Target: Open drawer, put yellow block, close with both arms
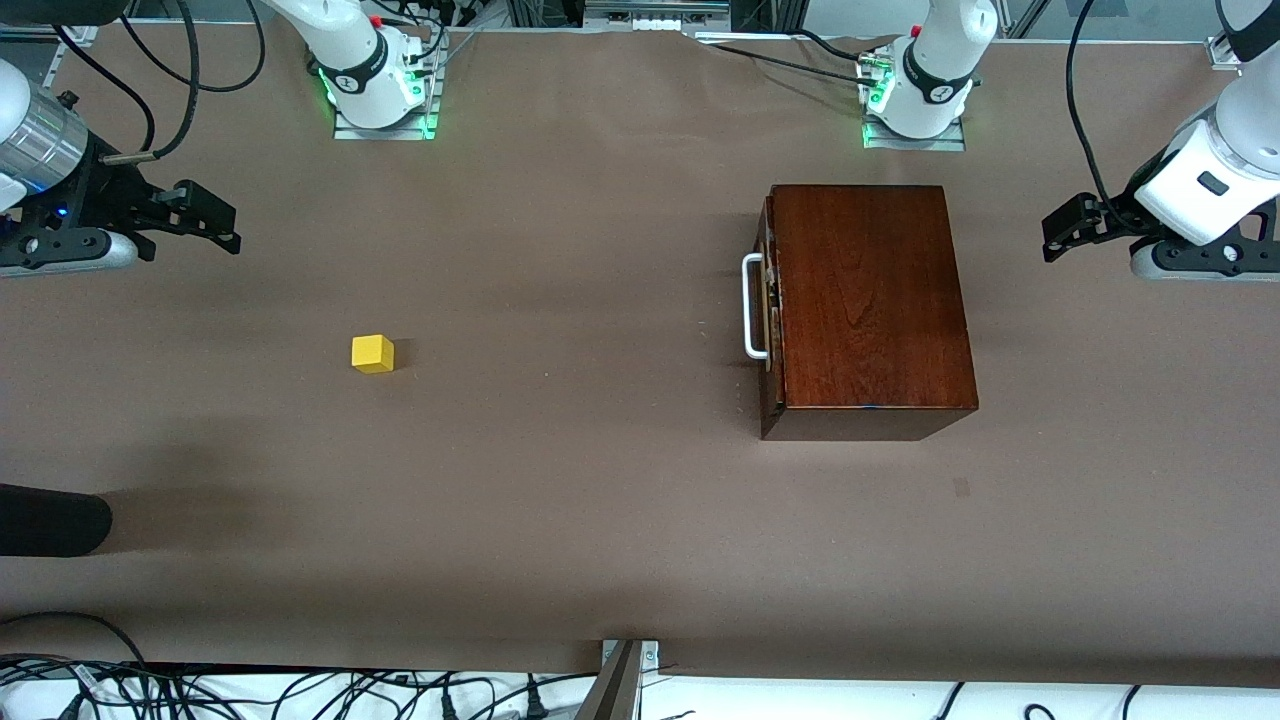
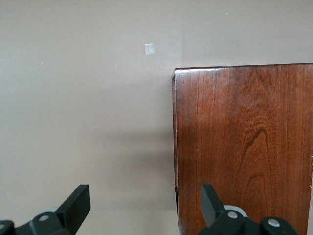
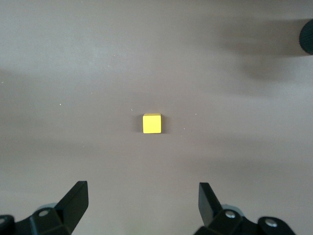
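On my screens, item by item: the brown-covered table [image 1: 600,520] fills the front view, with both arm bases lit green along its top edge. The wooden box [image 1: 865,300], glossy dark reddish-brown, sits in the right half of the front view, toward the left arm's end of the table and just below that arm's base; I also see its top in the left wrist view [image 2: 244,147]. The drawer [image 1: 768,310] is shut, its dark front flush with the box on the side that faces the middle of the table, and its white loop handle [image 1: 751,305] stands out from that front. The yellow block [image 1: 373,354], a small plain cube, rests on the bare table in the left half of the front view, well apart from the box, toward the right arm's end and slightly nearer to the front camera than the handle; it lies at the centre of the right wrist view [image 3: 151,123]. The left gripper [image 1: 1075,228] hangs at the right edge of the front view, over the table beside the box; its fingers [image 2: 78,203] are spread wide with nothing between them. The right gripper [image 1: 205,220] hangs at the left edge of the front view, over bare table; its fingers [image 3: 76,198] are likewise spread wide and hold nothing, with the cube lying apart from them. A dark rounded object [image 1: 50,522] juts in at the lower left edge of the front view; I cannot tell what it is.
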